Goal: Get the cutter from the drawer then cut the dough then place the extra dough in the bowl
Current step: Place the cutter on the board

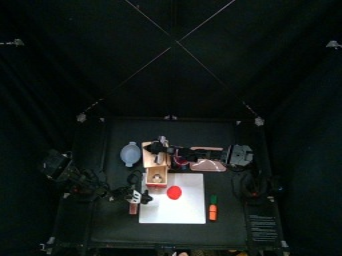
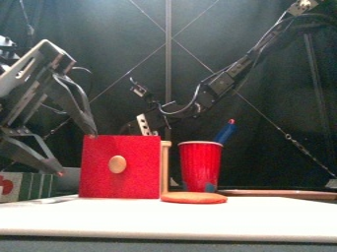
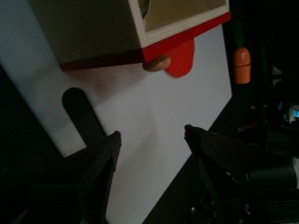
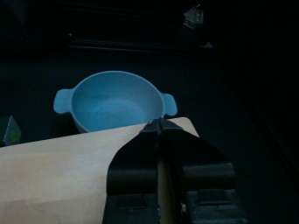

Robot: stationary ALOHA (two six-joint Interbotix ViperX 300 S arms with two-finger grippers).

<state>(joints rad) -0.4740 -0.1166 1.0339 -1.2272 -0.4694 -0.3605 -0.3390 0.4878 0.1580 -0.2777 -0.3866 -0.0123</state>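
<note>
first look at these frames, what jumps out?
A wooden box with a red drawer front stands on the white board, with a red cup beside it and a flat red dough disc in front. The left gripper hangs open facing the drawer knob. The right gripper is shut at the box's top edge, with the blue-grey bowl just beyond.

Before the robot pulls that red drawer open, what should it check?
1. The red drawer front is shut, its knob uncovered: ok.
2. The left tool is open, facing the knob: ok.
3. The right tool is shut at the wooden box top edge; steadying it: cannot tell.
4. The cutter is inside the drawer: cannot tell.
5. The dough lies flat on the white board: ok.
6. The bowl is empty: ok.
</note>
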